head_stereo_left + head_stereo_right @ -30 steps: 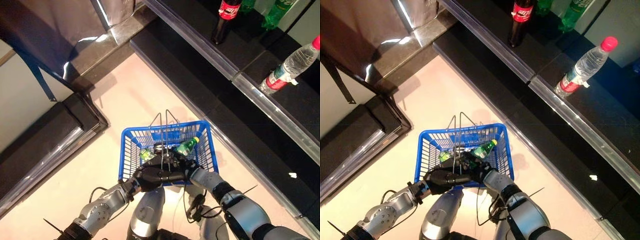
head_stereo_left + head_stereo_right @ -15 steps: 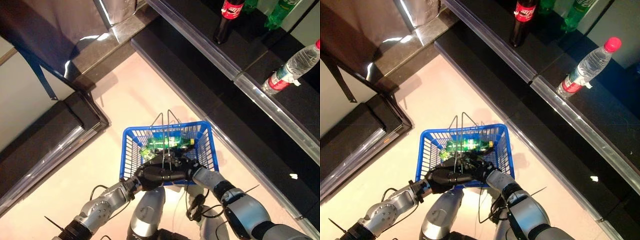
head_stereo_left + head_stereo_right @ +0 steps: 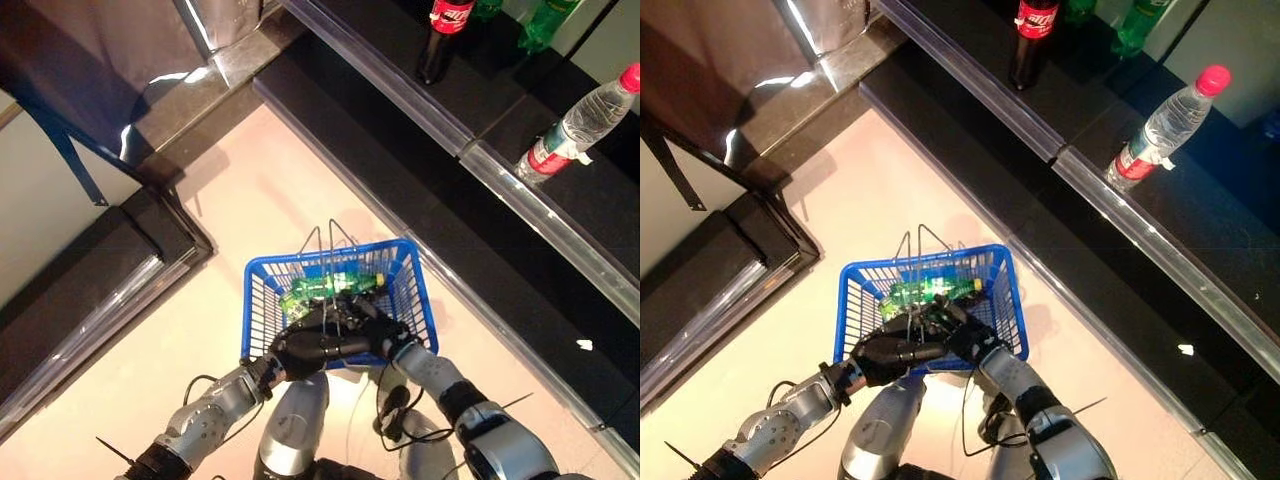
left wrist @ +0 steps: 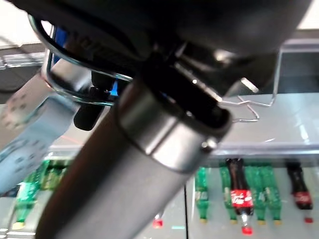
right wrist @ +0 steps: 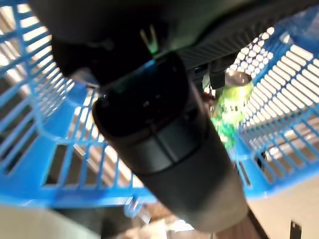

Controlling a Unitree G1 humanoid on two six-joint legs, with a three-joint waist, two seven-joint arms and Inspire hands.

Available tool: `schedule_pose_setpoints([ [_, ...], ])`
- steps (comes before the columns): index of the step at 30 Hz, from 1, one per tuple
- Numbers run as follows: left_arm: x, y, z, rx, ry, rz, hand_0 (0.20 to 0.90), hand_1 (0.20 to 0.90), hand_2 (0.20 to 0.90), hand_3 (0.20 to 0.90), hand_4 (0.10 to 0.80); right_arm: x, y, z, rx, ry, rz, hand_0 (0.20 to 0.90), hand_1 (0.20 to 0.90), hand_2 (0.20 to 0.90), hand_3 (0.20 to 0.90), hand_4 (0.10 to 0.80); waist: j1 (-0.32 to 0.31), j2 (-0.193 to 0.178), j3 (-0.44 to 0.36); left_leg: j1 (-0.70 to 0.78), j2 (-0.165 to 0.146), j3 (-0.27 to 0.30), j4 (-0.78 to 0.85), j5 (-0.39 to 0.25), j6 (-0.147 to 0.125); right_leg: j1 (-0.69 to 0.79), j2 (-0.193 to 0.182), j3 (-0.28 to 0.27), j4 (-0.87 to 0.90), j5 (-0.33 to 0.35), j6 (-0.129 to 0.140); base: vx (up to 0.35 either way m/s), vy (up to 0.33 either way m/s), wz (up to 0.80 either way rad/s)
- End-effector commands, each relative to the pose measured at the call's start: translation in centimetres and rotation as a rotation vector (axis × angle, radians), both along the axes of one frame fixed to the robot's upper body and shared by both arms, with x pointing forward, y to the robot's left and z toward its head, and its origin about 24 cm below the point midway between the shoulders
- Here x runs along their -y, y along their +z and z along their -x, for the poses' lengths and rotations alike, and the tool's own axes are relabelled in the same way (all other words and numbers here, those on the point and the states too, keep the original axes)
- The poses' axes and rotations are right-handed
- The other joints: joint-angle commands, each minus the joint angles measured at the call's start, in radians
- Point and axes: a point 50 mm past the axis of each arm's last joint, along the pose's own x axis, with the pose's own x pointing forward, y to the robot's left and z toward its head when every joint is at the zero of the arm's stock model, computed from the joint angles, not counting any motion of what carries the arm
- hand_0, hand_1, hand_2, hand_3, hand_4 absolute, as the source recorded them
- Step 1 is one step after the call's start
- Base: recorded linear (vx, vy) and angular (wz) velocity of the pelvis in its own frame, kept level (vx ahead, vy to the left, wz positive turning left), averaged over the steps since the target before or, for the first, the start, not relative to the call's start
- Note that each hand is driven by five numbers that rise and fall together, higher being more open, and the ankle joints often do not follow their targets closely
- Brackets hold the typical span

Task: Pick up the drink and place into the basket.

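The drink is a green bottle (image 3: 330, 287) with a yellow cap, lying on its side inside the blue plastic basket (image 3: 410, 290). The same green bottle (image 5: 225, 112) shows past my right hand, apart from the fingers. My right hand (image 3: 376, 325) hovers over the basket's near side just behind the bottle, fingers relaxed and holding nothing. My left hand (image 3: 298, 352) is curled round the basket's metal wire handles (image 3: 330, 250), which also show as wire handles (image 4: 52, 79) in the left wrist view. The basket hangs above the pale floor.
A dark shelf runs along the right with a cola bottle (image 3: 440, 35), a green bottle (image 3: 545, 20) and a clear water bottle (image 3: 575, 125) with a pink cap. A low dark counter (image 3: 80, 290) stands on the left.
The bottle was tilted in my right hand a second ago; now it lies flat in the basket. The right hand has let go and drawn back slightly.
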Motion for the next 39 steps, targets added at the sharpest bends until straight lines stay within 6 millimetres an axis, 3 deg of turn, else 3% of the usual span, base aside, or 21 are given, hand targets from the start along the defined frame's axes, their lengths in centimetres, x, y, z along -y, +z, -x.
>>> schedule_pose_setpoints([
  [1, 3.3, 10.3, 0.2, 0.564, -0.097, 0.513, 0.3, 0.3, 0.3, 0.2, 0.1, -0.2, -0.2, 1.8, 0.071, 0.049, -0.02, 0.9, 0.9, 0.9, 0.9, 0.8, -0.031, -0.004, -0.1, 0.035, 0.001, 0.032, -0.033, 0.029, 0.105, -0.009, 0.03, 0.011, -0.095, 0.205, -0.075, 0.018, -0.042, -0.15],
  [7, 1.9, 7.1, 0.4, 0.466, -0.005, 0.479, 0.3, 0.3, 0.3, 0.2, 0.1, 2.0, -0.6, 4.2, 0.119, -0.021, -0.043, 0.9, 0.9, 0.9, 0.9, 0.8, -0.066, -0.038, -0.14, 0.072, 0.022, 0.059, -0.061, 0.024, 0.102, 0.024, 0.04, 0.026, -0.133, 0.21, -0.068, 0.029, -0.044, -0.09],
  [10, 1.5, 6.1, 0.6, 0.426, 0.031, 0.487, 0.3, 0.3, 0.3, 0.2, 0.1, 2.4, -0.7, 4.9, 0.138, -0.046, -0.064, 0.9, 0.9, 0.9, 0.9, 0.8, -0.08, -0.049, -0.157, 0.086, 0.029, 0.071, -0.067, 0.02, 0.101, 0.036, 0.042, 0.033, -0.145, 0.214, -0.065, 0.043, -0.04, -0.12],
  [14, -0.1, 3.3, 0.9, 0.327, 0.163, 0.42, 0.3, 0.3, 0.3, 0.2, 0.1, 1.9, 0.0, 6.1, 0.231, -0.005, -0.12, 0.9, 0.9, 0.9, 0.9, 0.8, -0.113, -0.073, -0.21, 0.126, 0.048, 0.093, -0.086, 0.014, 0.096, 0.064, 0.05, 0.053, -0.167, 0.218, -0.059, 0.088, -0.039, -0.14],
  [21, -5.2, -3.1, 3.0, 0.094, 0.507, 0.117, 0.3, 0.3, 0.3, 0.2, 0.1, 2.4, -1.4, 10.0, 0.258, 0.061, -0.15, 0.9, 0.9, 0.9, 0.9, 0.8, -0.169, -0.101, -0.314, 0.19, 0.076, 0.14, -0.131, 0.017, 0.082, 0.111, 0.057, 0.097, -0.225, 0.231, -0.042, 0.112, -0.01, -0.25],
  [24, -7.8, -6.8, 5.4, -0.057, 0.652, -0.072, 0.3, 0.3, 0.3, 0.2, 0.1, 3.5, -2.5, 11.7, 0.241, 0.077, -0.126, 0.9, 0.9, 0.9, 0.9, 0.8, -0.196, -0.108, -0.357, 0.22, 0.09, 0.18, -0.163, 0.02, 0.07, 0.136, 0.058, 0.127, -0.27, 0.248, -0.03, 0.089, 0.002, -0.25],
  [27, -9.3, -8.8, 6.9, -0.169, 0.731, -0.197, 0.3, 0.3, 0.3, 0.2, 0.1, 4.4, -3.3, 12.3, 0.217, 0.07, -0.094, 0.9, 0.9, 0.9, 0.9, 0.8, -0.213, -0.11, -0.38, 0.235, 0.096, 0.208, -0.178, 0.021, 0.064, 0.147, 0.056, 0.143, -0.29, 0.254, -0.023, 0.046, 0.012, -0.3],
  [31, -10.4, -11.8, 9.2, -0.379, 0.821, -0.338, 0.3, 0.3, 0.3, 0.2, 0.1, 6.5, -5.1, 13.0, 0.158, 0.063, 0.114, 0.9, 0.9, 0.9, 0.9, 0.8, -0.241, -0.111, -0.42, 0.251, 0.107, 0.256, -0.195, 0.015, 0.053, 0.161, 0.048, 0.162, -0.327, 0.271, -0.011, 0.039, 0.025, -0.27],
  [35, -10.7, -13.8, 10.8, -0.537, 0.866, -0.409, 0.3, 0.3, 0.3, 0.2, 0.1, 7.4, -6.8, 14.0, 0.065, 0.103, 0.28, 0.9, 0.9, 0.9, 0.9, 0.8, -0.26, -0.112, -0.45, 0.256, 0.116, 0.294, -0.199, 0.01, 0.042, 0.168, 0.031, 0.172, -0.367, 0.294, 0.002, 0.031, 0.021, -0.24],
  [39, -11.0, -15.6, 13.3, -0.69, 0.866, -0.521, 0.3, 0.3, 0.3, 0.2, 0.1, 8.5, -9.5, 15.9, -0.119, 0.181, 0.483, 0.9, 0.9, 0.9, 0.9, 0.8, -0.261, -0.11, -0.476, 0.267, 0.132, 0.341, -0.203, 0.005, 0.025, 0.177, -0.004, 0.145, -0.411, 0.329, 0.024, 0.025, 0.018, -0.39],
])
